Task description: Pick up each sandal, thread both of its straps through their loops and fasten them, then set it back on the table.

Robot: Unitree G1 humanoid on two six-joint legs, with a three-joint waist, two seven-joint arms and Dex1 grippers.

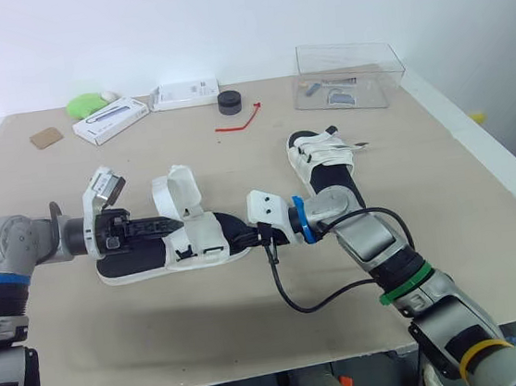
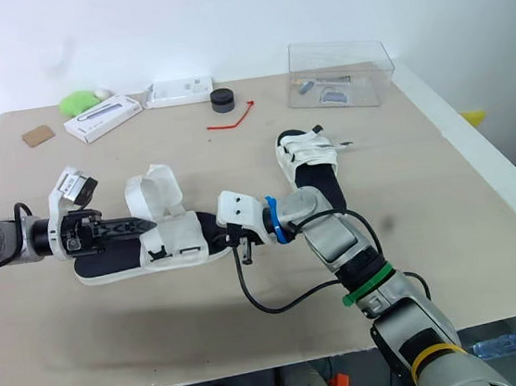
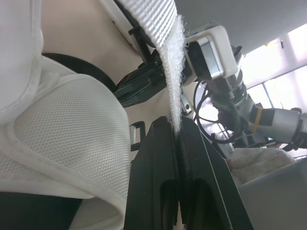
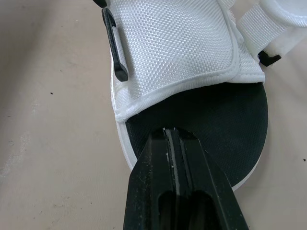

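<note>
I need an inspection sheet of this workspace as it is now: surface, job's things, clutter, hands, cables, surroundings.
Surface: beige table, no spill seen.
Job's things: near sandal lies on its sole; far sandal lies beyond it, apart.
Clutter: at the far side, green object, white box, second white box, black round object, red tie, brown square, clear box.
Hands: left hand shut on a white strap; right hand shut, at the near sandal's end.
Cables: black cable loops over the table.
Surroundings: white wall.
</note>
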